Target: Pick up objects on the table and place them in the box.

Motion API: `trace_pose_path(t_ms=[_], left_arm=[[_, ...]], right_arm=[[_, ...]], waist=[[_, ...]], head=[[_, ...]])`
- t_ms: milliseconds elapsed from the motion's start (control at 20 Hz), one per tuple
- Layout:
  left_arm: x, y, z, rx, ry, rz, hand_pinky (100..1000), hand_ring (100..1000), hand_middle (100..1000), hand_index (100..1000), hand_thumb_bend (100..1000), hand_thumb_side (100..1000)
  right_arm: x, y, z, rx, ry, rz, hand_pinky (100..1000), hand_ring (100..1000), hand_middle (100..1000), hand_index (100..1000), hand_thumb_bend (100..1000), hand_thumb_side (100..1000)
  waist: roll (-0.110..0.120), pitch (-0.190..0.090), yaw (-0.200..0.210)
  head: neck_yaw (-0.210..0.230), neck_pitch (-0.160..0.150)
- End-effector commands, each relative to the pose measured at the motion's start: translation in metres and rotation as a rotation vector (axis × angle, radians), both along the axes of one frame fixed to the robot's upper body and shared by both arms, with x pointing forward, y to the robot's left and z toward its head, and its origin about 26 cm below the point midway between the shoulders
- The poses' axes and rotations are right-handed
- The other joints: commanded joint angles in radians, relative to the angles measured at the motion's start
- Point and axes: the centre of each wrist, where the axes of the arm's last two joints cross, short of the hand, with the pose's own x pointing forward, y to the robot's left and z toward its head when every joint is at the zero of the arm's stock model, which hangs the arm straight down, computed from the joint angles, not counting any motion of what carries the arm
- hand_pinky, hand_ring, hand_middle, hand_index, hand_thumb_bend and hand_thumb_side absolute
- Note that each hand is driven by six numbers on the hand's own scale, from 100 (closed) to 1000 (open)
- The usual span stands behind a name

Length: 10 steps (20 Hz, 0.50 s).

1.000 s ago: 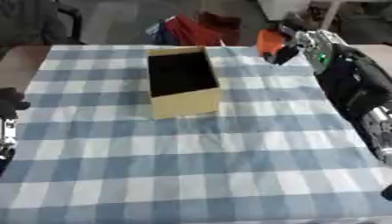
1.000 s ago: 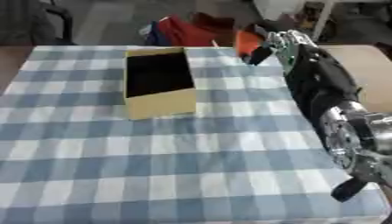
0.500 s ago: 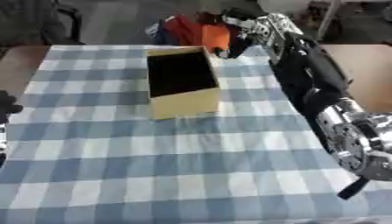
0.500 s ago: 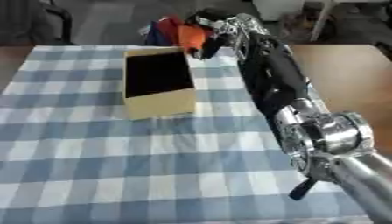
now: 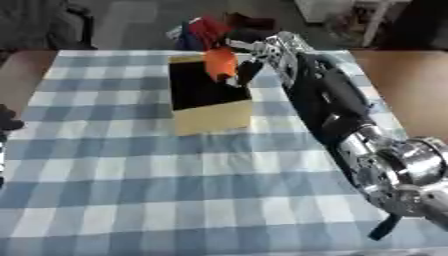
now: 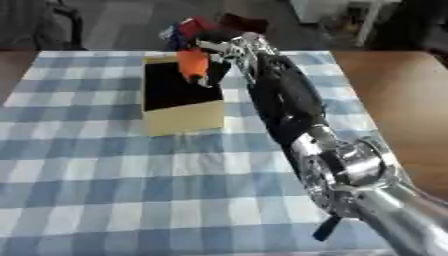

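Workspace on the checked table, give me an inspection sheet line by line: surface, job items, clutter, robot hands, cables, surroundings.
Surface: blue and white checked cloth over the table, lying flat.
Job's things: open cardboard box, dark inside, standing toward the far side of the cloth; orange object held above the box's far right part.
Clutter: nothing seen on the cloth apart from the box.
Robot hands: right robot hand extended over the box, fingers curled on the orange object; left robot hand only a dark part at the left edge, fingers not readable.
Cables: nothing seen.
Surroundings: red and blue items beyond the far edge; bare brown tabletop right of the cloth.
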Motion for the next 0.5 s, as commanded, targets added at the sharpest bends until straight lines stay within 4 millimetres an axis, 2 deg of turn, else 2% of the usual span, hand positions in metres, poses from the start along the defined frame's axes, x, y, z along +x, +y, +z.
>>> trace_pose_path(t_ms=[50, 250, 500], left_arm=[[0.0007, -0.0009, 0.0055, 0.002, -0.021, -0.009, 839, 660, 643, 749, 100, 589], [0.0008, -0.0009, 0.0056, 0.002, -0.021, -0.009, 839, 660, 643, 749, 100, 590], [0.0012, -0.0008, 0.0058, 0.003, -0.022, -0.009, 839, 660, 644, 749, 100, 590]], right_arm=[[0.0021, -0.0003, 0.0132, -0.025, -0.047, -0.002, 815, 875, 953, 1000, 516, 235], [0.0022, -0.0017, 0.0157, -0.030, -0.083, -0.012, 820, 880, 978, 1000, 669, 262], [0.0030, -0.0062, 0.0208, -0.018, -0.134, -0.026, 819, 878, 975, 1000, 650, 295]], waist=[[0.004, -0.011, 0.001], [0.003, -0.011, 0.002], [0.000, -0.012, 0.003]], head=[[-0.001, 0.005], [-0.001, 0.005], [0.000, 0.005]])
